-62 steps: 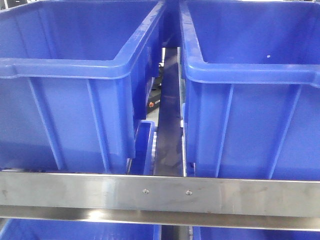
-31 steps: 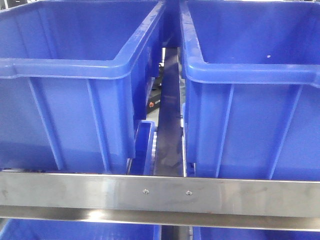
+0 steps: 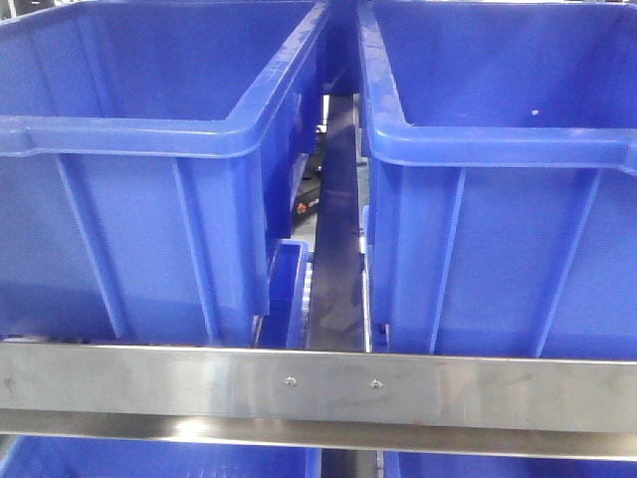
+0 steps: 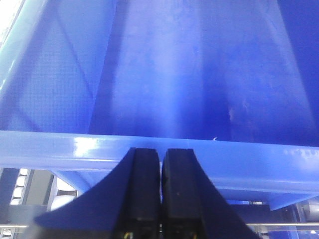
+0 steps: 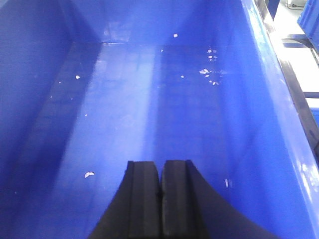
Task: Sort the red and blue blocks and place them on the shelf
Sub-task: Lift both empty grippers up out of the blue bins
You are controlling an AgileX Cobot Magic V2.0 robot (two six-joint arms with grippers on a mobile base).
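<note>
Steel shelf rail (image 3: 318,390) runs left to right below two blue bins (image 3: 149,169). Left gripper (image 4: 160,169) is closed and empty at a bin rim; right gripper (image 5: 160,179), closed, over a bin floor. No blocks visible.

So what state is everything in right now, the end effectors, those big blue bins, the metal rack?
Left end effector: shut, nothing between its fingers, at a bin's rim.
Right end effector: shut, empty, over a bin's inside.
Left blue bin: upright, open-topped, no block visible inside.
Right blue bin: upright, open-topped, only pale specks on its floor.
Shelf rail: level, in front of both bins.
Red and blue blocks: not in view.
</note>
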